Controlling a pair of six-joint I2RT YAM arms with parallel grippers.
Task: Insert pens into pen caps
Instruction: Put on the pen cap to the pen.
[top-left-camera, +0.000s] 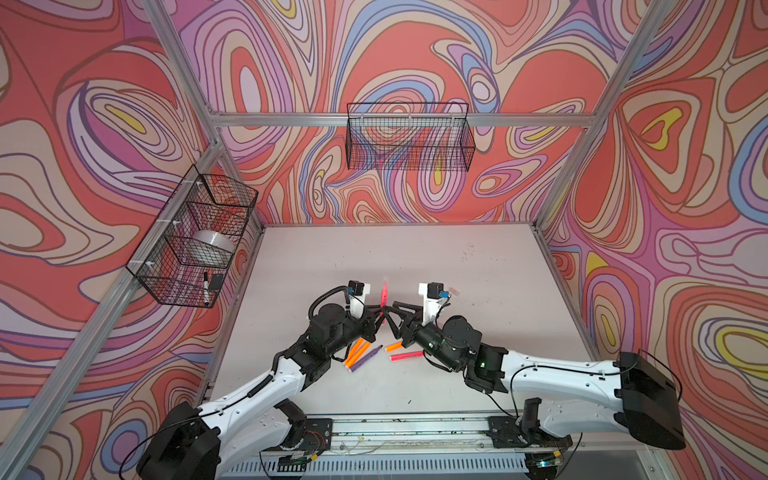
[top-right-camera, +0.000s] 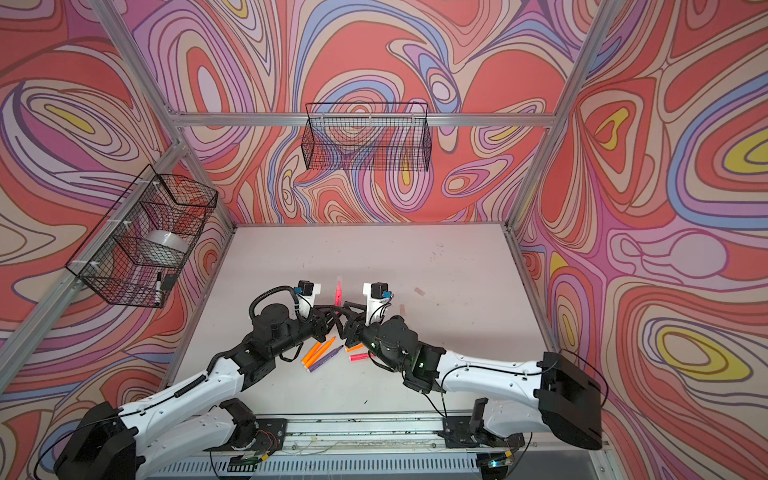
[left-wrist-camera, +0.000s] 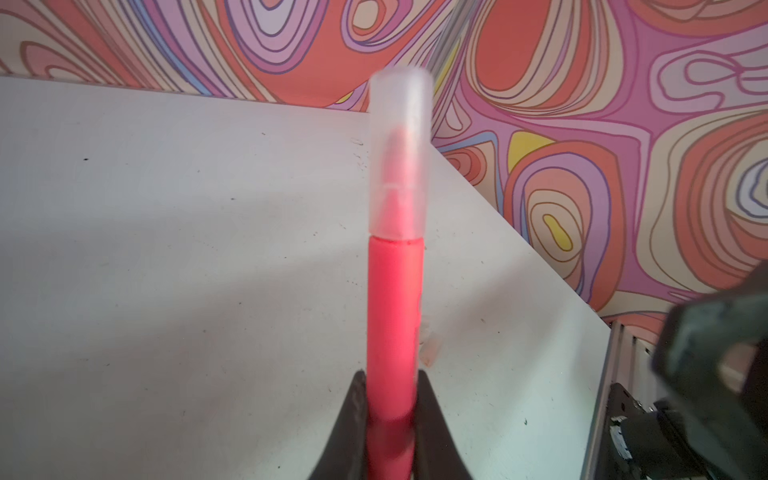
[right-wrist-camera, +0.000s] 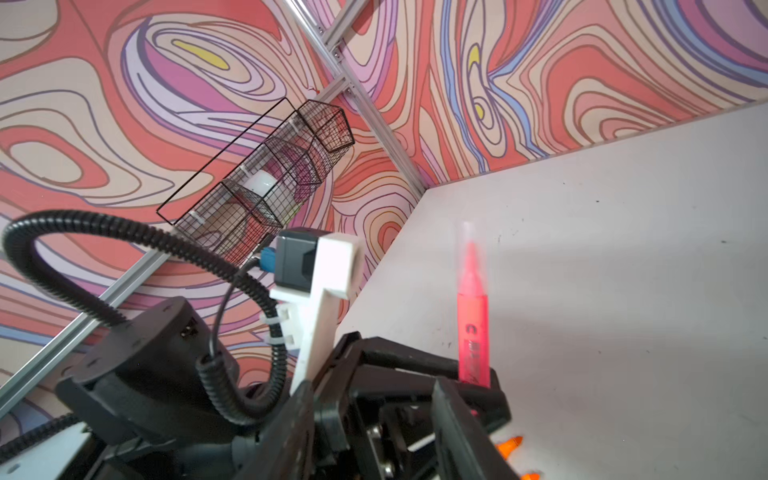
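The left tool (left-wrist-camera: 390, 380) pinches a pink pen (left-wrist-camera: 394, 307), its pen cap (left-wrist-camera: 399, 153) on. The right tool (top-left-camera: 392, 313) stands beside, jaws parted

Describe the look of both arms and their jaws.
The left arm and right arm share white shells over the long links, black joint housings and slim black jaws. Each wrist carries a white camera bracket with a blue plug. A ribbed black cable loops over the left wrist.

One pen (left-wrist-camera: 392, 311) is hot pink, its cap (left-wrist-camera: 399, 149) translucent whitish. At its six o'clock lie orange pens (top-left-camera: 356, 352) and a purple pen (top-left-camera: 366, 358). The walls (top-left-camera: 415, 50) swirl coral and lilac.
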